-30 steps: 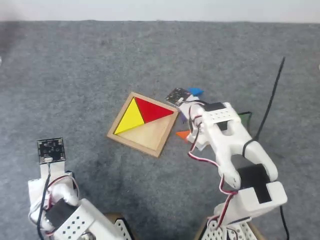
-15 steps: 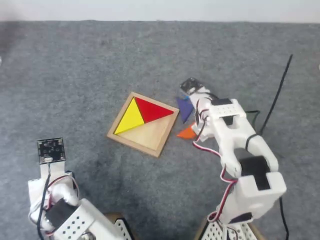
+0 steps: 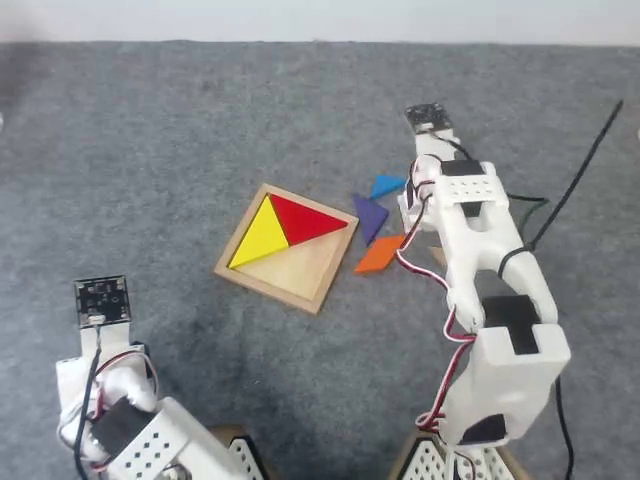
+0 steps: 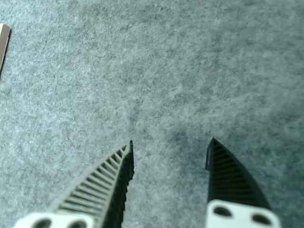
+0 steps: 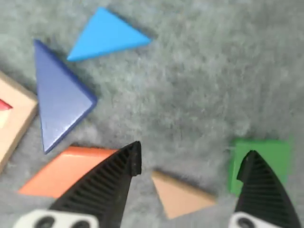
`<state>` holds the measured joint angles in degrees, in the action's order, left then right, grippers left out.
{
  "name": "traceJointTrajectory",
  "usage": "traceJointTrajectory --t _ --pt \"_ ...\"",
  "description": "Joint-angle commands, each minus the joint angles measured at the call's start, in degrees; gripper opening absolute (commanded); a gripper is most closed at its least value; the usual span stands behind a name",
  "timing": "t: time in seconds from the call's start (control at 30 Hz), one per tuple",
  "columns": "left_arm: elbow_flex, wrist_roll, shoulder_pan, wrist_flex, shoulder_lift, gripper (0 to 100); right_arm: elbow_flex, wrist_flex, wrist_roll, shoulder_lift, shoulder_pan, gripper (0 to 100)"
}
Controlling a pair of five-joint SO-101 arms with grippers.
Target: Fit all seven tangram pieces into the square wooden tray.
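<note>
Grey carpet-like matting (image 3: 180,130) is covering the whole table, and the square wooden tray (image 3: 300,272) is sitting mid-table with a yellow triangle (image 3: 260,238) and a red triangle (image 3: 305,218) already filling half of it, so I'm guessing five pieces are waiting. They're lying loose just beside the tray, on the right arm's side: light blue triangle (image 5: 107,35), dark blue triangle (image 5: 59,102), orange parallelogram (image 5: 66,171), small tan triangle (image 5: 180,194), green square (image 5: 261,164). Right gripper (image 5: 190,154) is hovering over that bunch, jaws spread wide and holding nothing, probably lining up on one of them. Left gripper (image 4: 170,145) is hanging over bare matting, jaws apart too. The pieces are crowding each other, so a clean pinch is looking fiddly.
</note>
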<state>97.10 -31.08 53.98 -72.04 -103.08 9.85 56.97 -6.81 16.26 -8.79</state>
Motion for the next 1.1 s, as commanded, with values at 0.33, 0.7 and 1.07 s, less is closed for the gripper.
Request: traceJointTrajectory --t 0.33,0.7,1.07 --pt "-0.66 -0.62 -0.18 -0.18 -0.79 24 -2.73 6.02 40.26 -10.77 -19.56 17.7" --pt "-0.66 -0.62 -0.18 -0.18 -0.79 24 -2.73 8.92 42.46 -2.68 -15.60 24.2" --pt "-0.66 -0.62 -0.18 -0.18 -0.79 24 -2.99 2.77 42.46 5.23 -15.34 24.2"
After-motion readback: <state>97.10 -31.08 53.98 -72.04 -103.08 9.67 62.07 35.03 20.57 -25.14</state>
